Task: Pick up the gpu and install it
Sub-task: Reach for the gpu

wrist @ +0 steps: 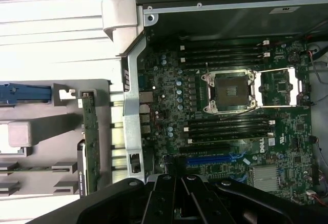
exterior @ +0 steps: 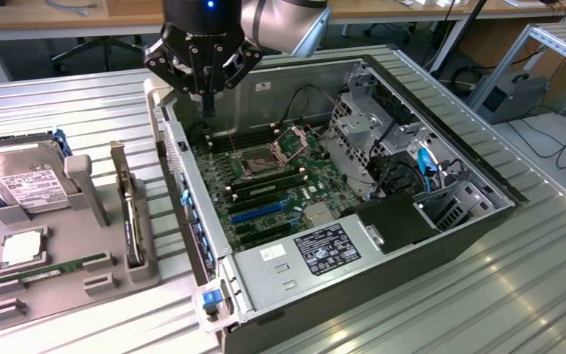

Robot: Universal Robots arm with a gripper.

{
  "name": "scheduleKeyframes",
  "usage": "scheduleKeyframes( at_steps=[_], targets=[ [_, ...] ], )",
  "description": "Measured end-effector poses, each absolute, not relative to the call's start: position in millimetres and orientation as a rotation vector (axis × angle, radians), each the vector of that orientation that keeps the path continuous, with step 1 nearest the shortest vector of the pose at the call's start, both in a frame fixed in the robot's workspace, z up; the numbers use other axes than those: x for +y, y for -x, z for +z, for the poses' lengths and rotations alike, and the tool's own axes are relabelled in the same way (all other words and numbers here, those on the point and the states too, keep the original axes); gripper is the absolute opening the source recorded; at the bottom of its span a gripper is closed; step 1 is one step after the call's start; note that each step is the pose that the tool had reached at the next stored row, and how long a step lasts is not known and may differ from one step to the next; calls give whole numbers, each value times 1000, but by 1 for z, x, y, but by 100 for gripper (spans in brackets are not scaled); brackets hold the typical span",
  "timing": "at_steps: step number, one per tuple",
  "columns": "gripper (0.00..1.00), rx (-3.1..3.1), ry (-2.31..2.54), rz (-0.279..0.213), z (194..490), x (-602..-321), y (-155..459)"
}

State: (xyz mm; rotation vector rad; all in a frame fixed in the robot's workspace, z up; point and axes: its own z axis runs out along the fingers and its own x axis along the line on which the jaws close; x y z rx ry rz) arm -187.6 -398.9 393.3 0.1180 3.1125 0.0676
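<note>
One claw (exterior: 207, 107) hung at the top centre of the exterior view, its two fingers drawn together into a single narrow tip with nothing between them. It stood above the far edge of the open computer case (exterior: 411, 287), over the part of the motherboard (exterior: 263, 184) near the memory slots and the bare CPU socket (exterior: 259, 158).

The gpu (exterior: 130, 221) was well apart from the claw, in the lower left of the exterior view. It stood on its long edge in a slot of the grey holder (exterior: 67, 299), just beside the outer wall of the case. In the wrist view the same card (wrist: 91, 131) showed edge-on in that holder, next to the case's rear panel.

Other parts shared the holder. A hard drive (exterior: 23, 181) with a white label leaned at its far end, at the exterior view's left. A slim green RAM stick (exterior: 52, 267) stood on edge nearer the camera.

On the motherboard, a blue expansion slot (exterior: 253, 214) ran below the socket, toward the middle of the frame. Holder and case both rested on the slatted metal bench (exterior: 519, 295).
</note>
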Motion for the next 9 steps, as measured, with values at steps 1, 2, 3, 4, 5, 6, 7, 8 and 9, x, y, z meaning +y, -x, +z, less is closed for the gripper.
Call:
scheduleKeyframes(
  at_steps=[1, 2, 3, 4, 5, 6, 7, 8, 9],
  targets=[
    [11, 3113, -118, 68, 393, -399, 188],
    [11, 3112, -118, 68, 393, -399, 188],
    [11, 3112, -118, 68, 393, -399, 189],
    [11, 3112, -118, 68, 393, -399, 189],
    [11, 3112, -118, 68, 393, -399, 190],
    [11, 3112, -118, 68, 393, -399, 191],
    [11, 3112, -118, 68, 393, -399, 191],
    [11, 3112, -118, 68, 393, -399, 191],
    [11, 3112, -118, 68, 393, -399, 192]
  ],
)
